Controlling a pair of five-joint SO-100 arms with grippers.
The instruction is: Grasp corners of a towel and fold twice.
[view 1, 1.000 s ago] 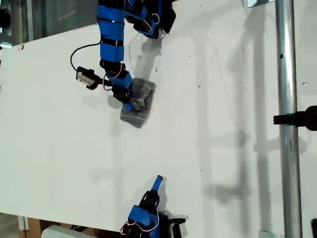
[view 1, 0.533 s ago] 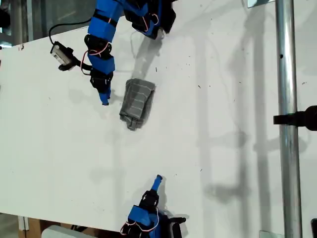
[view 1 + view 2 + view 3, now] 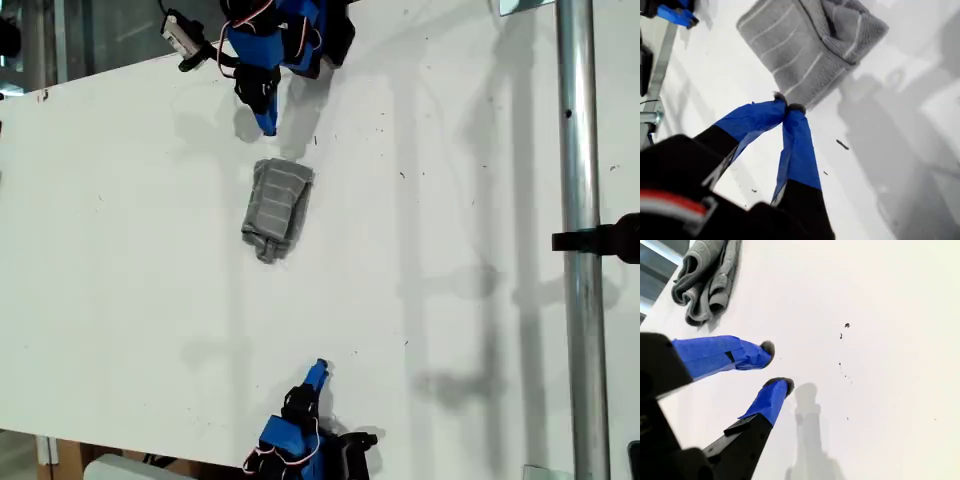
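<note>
The grey striped towel (image 3: 277, 210) lies folded into a small oblong bundle on the white table (image 3: 120, 260), its layered edges showing in the second wrist view (image 3: 707, 275). Its corners are lost among the folds. My first gripper (image 3: 266, 124) hovers just beyond the towel's end nearer the exterior view's top, fingertips pressed together on nothing (image 3: 786, 108), with the towel (image 3: 805, 45) right past them. My second gripper (image 3: 319, 370) sits near the exterior view's bottom edge, far from the towel, its fingers (image 3: 756, 353) slightly apart and empty.
A metal pole (image 3: 580, 240) with a black clamp (image 3: 600, 240) runs down the exterior view's right side. Small dark specks (image 3: 846, 325) mark the table. The first arm's base (image 3: 300, 35) stands at the exterior view's top edge.
My first gripper let go of the towel, lifted off and swung toward the exterior view's top. The towel stays folded where it was left. The second arm barely moved.
</note>
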